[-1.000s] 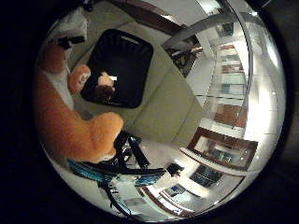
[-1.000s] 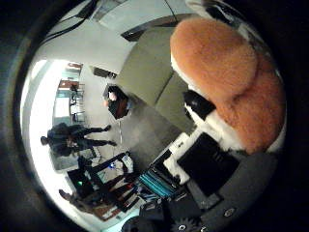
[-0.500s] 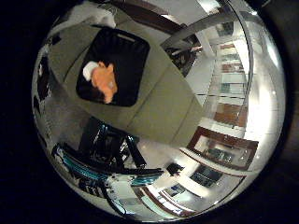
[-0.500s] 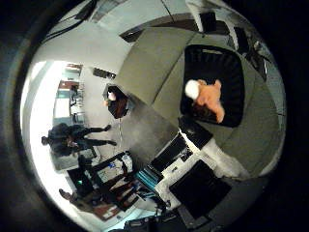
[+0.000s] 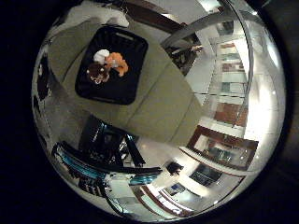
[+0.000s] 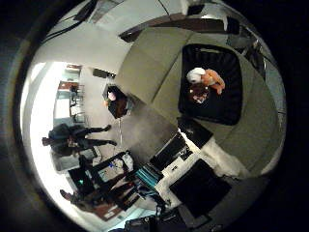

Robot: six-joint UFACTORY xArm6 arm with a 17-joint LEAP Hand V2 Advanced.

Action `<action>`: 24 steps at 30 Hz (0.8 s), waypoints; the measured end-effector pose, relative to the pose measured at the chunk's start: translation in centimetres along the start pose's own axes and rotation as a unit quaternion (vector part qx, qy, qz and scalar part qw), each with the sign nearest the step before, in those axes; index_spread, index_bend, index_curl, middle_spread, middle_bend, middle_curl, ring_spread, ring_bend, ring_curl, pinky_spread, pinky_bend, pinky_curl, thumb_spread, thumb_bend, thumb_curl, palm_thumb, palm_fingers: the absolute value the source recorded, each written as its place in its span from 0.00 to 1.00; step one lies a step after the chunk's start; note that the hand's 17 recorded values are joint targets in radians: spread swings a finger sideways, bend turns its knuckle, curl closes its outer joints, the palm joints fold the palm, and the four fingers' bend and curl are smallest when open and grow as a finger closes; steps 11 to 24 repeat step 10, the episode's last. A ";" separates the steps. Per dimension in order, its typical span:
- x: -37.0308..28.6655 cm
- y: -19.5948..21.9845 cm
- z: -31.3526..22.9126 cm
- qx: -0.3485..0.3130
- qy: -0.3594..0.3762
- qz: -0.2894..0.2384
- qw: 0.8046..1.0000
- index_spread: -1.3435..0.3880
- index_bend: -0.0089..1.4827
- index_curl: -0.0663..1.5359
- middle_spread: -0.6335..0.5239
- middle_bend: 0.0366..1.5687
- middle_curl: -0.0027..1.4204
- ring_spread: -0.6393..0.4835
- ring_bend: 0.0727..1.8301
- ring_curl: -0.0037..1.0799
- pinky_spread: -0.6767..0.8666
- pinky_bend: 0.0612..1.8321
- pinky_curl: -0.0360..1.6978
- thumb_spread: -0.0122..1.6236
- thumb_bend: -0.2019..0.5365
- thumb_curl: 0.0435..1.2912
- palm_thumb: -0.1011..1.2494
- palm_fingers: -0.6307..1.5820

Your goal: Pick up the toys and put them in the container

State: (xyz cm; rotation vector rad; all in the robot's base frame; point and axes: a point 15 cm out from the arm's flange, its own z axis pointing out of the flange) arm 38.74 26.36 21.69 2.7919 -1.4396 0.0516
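Note:
A black container point(image 5: 122, 77) stands on an olive-green table point(image 5: 159, 102), far below the palm. Inside it lie an orange and white plush toy point(image 5: 114, 60) and, touching it, a small brown toy point(image 5: 97, 72). The thumb side view shows the same plush toy point(image 6: 208, 77) and brown toy point(image 6: 198, 93) in the container point(image 6: 227, 104). White and black parts of my right hand point(image 6: 205, 150) reach in beside the table's edge. The hand is open, holds nothing, and is well clear of the container.
A white finger of my right hand shows at the table's far edge beyond the container. A dark bin point(image 6: 116, 100) stands on the floor off the table. Black and teal equipment point(image 5: 105, 154) stands below the table's near edge.
The orange plush toy was right against the palm a second ago. It dropped into the black container and now lies beside the brown toy; the hand has stayed at about the same height above the table.

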 end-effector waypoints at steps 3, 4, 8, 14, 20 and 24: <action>0.0 0.0 0.0 0.000 0.000 0.000 1.000 0.58 0.13 0.29 0.51 0.25 0.34 0.60 0.34 0.29 0.69 0.53 0.19 0.65 0.24 0.31 0.61 0.39; 0.0 0.0 0.0 -0.001 0.001 0.000 1.000 0.59 0.13 0.28 0.51 0.25 0.34 0.60 0.34 0.29 0.69 0.52 0.19 0.65 0.24 0.31 0.61 0.39; 0.2 0.0 0.0 -0.001 0.000 0.002 1.000 0.59 0.13 0.28 0.51 0.24 0.33 0.60 0.33 0.28 0.69 0.53 0.16 0.65 0.24 0.31 0.61 0.40; 0.4 0.0 0.0 -0.001 0.001 0.004 1.000 0.59 0.13 0.28 0.51 0.24 0.33 0.60 0.33 0.28 0.69 0.54 0.15 0.65 0.24 0.31 0.61 0.40; 0.4 0.0 0.0 -0.001 0.001 0.004 1.000 0.59 0.13 0.28 0.51 0.24 0.33 0.60 0.33 0.28 0.69 0.54 0.15 0.65 0.24 0.31 0.61 0.40; 0.4 0.0 0.0 -0.001 0.001 0.004 1.000 0.59 0.13 0.28 0.51 0.24 0.33 0.60 0.33 0.28 0.69 0.54 0.15 0.65 0.24 0.31 0.61 0.40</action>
